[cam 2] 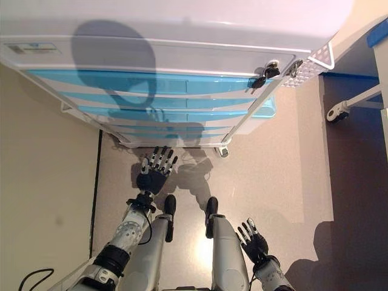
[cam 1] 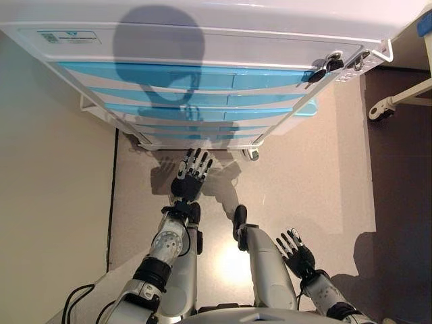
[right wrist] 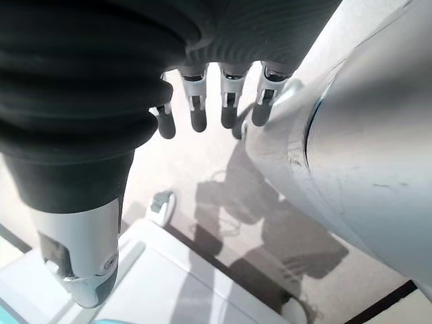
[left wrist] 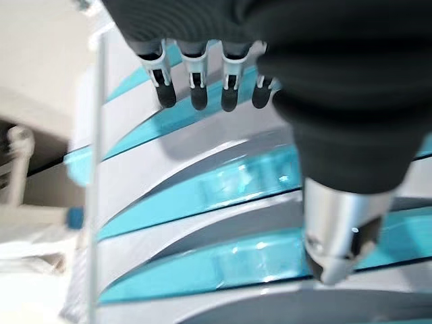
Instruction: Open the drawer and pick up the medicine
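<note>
A white wheeled cabinet (cam 1: 202,47) with several blue-fronted drawers (cam 1: 189,77) stands in front of me, all drawers pushed in. My left hand (cam 1: 192,175) is raised before the lowest drawers, fingers straight and spread, holding nothing. In the left wrist view its fingertips (left wrist: 196,94) point at the blue drawer fronts (left wrist: 223,185) without touching them. My right hand (cam 1: 295,253) hangs low at my right side, fingers relaxed and empty; its fingers (right wrist: 209,111) show over the floor. No medicine is visible.
Keys (cam 1: 327,66) hang from a lock at the cabinet's upper right corner. A caster (cam 1: 251,154) sits under the cabinet. A white wheeled frame leg (cam 1: 388,104) stands at the right. A beige wall lies along the left.
</note>
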